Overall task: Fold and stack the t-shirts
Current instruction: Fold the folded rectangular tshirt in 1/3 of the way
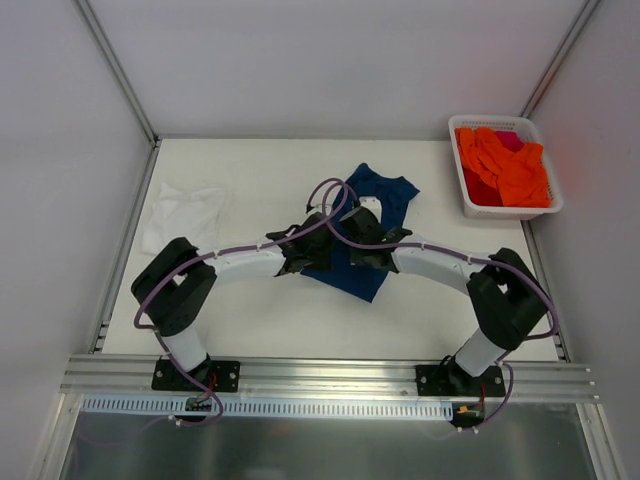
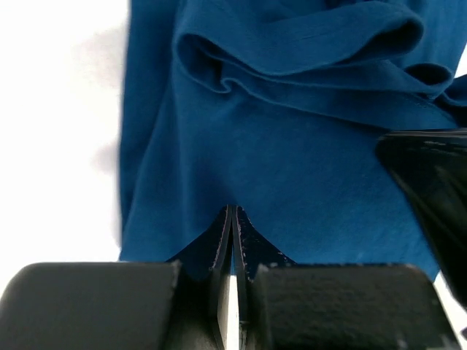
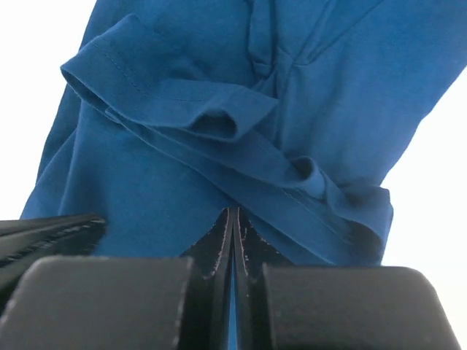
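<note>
Left fingers (image 2: 221, 244) and right fingers (image 3: 222, 244) are shut but empty over the blue t-shirt (image 1: 390, 198), mid-worktop (image 1: 270, 170). The white t-shirt (image 1: 185, 212) lies by the left edge. We judge a fold is beginning: next we must lift and carry the blue t-shirt's near edge over evenly.

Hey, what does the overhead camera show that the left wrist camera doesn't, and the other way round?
Only the overhead view: the white t-shirt lying crumpled at the table's left, the basket of orange cloth in the far right corner, and both arms meeting in the middle. Only the left wrist view: the left hand up close, shut, its tips empty just above the fabric, with rolled folds just beyond. Both: the blue t-shirt and part of the right hand.
</note>
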`<action>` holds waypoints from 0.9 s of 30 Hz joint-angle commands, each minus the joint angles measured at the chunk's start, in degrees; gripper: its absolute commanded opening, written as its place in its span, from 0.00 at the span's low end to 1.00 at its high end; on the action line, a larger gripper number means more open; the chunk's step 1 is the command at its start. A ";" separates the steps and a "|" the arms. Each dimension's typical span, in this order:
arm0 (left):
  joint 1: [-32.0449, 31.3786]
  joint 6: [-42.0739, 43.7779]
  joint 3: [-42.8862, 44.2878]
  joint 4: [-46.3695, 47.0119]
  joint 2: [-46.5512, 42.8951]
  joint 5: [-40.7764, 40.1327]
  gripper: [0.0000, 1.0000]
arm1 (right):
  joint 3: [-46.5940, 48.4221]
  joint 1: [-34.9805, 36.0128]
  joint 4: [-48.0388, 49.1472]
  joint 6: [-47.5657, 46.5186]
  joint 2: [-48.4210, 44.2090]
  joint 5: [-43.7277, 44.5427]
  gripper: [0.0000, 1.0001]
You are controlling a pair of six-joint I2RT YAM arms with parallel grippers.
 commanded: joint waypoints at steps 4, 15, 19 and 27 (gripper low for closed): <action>-0.51 -3.05 -1.72 5.86 3.82 3.86 0.00 | 3.94 -0.06 2.97 1.55 3.03 -1.11 0.00; -0.68 -5.24 -8.31 8.95 2.69 4.13 0.00 | 13.94 -3.83 2.79 -2.57 14.10 1.79 0.00; -0.86 -5.86 -11.04 9.12 0.58 3.52 0.00 | 20.70 -6.91 0.34 -5.64 17.87 2.75 0.00; -2.44 -8.14 -15.87 9.04 -4.35 2.64 0.00 | 34.95 -12.89 -6.34 -13.56 23.15 6.89 0.00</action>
